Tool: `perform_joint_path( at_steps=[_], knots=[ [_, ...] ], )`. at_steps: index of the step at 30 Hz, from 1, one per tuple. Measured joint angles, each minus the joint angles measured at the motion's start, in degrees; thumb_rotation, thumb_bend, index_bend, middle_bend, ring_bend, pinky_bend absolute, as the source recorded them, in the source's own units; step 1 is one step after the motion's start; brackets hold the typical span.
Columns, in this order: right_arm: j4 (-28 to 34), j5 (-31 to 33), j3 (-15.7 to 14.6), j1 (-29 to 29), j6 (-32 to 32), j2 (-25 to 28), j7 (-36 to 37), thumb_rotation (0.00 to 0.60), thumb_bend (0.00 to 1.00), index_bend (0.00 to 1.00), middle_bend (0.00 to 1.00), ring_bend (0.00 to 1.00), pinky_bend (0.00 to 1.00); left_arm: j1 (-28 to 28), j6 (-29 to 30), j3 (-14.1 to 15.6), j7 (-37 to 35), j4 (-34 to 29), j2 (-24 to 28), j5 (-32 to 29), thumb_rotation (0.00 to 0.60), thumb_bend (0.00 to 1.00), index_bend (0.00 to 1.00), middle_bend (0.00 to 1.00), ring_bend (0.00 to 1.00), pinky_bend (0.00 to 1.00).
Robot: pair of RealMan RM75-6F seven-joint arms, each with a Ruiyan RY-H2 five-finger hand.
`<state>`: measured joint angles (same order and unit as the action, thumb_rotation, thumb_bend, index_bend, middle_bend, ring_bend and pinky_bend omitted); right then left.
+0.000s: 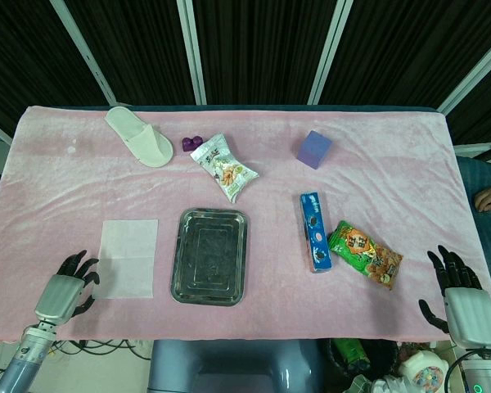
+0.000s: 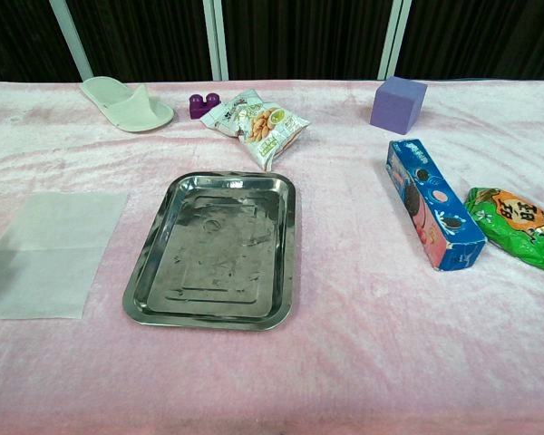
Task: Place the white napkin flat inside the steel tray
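The white napkin (image 1: 128, 258) lies flat on the pink tablecloth (image 1: 376, 176), just left of the steel tray (image 1: 210, 255) and apart from it, so it has not yet been picked up. The tray sits empty near the middle of the cloth, its long side running near to far like the napkin's, which should make it easy to lay the sheet inside without turning it.

The left hand (image 1: 65, 293) hovers at the near left, just beside the napkin's near left corner, holding nothing with its fingers spread. That seems a sensible spot for catching the thin sheet by an edge, though I cannot tell whether a fingertip already touches it. The right hand (image 1: 462, 304) waits at the near right edge, well apart from the tray, fingers also apart and empty, likely kept clear of the work.

The blue box (image 1: 314, 231) and green snack bag (image 1: 364, 254) lie right of the tray, out of the napkin's path.
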<state>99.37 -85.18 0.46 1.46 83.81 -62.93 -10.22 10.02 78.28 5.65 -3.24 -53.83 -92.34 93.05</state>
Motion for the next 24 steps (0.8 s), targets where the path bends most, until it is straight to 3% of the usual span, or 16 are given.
perform_joint_path(
  at_steps=[24],
  knots=[
    [0.40, 0.43, -0.05, 0.14, -0.79, 0.03, -1.34, 0.600, 0.24, 0.00, 0.00, 0.05, 0.17, 0.69, 1.20, -0.01, -2.42, 0.77, -1.79, 1.08, 0.600, 0.43, 0.53, 0.21, 0.00, 0.11]
  ],
)
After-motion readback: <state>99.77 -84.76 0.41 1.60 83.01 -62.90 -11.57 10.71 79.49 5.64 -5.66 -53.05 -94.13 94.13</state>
